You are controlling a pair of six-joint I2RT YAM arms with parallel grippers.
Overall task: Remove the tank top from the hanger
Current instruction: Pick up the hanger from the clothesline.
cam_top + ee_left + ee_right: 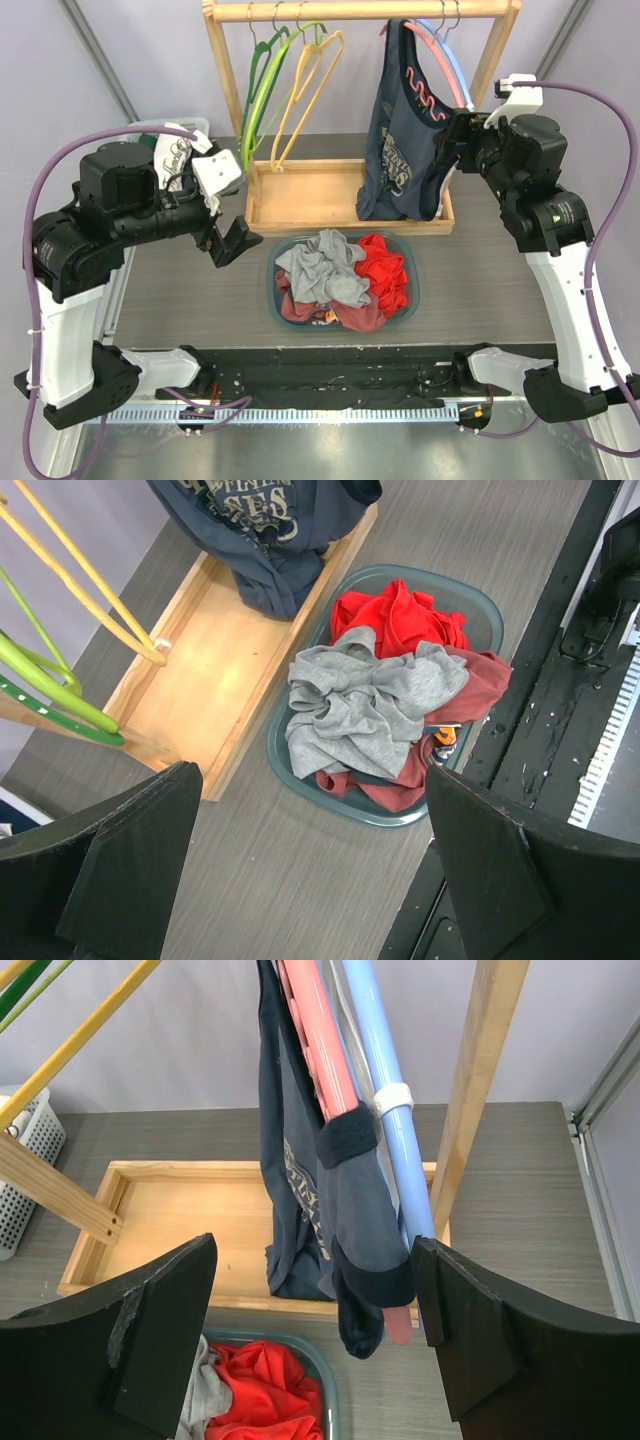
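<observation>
A navy tank top [405,130] with printed lettering hangs on a pink hanger [440,60] at the right end of the wooden rack. My right gripper [455,140] stands open just beside it, at its right edge. In the right wrist view the tank top [310,1160] and the pink hanger [320,1040] hang down between my right gripper's [315,1330] spread fingers, and neither finger pinches the cloth. My left gripper [235,240] hovers open over the table left of the basket, with nothing in it. The left wrist view shows my left gripper [310,870] facing the basket of clothes.
A teal basket [272,270] holding grey and red clothes sits in front of the rack's wooden base tray [300,205]. Green hangers [262,95] and yellow hangers [305,90] hang bare at the left. A light blue hanger [385,1090] hangs beside the pink one. A white basket [170,150] stands back left.
</observation>
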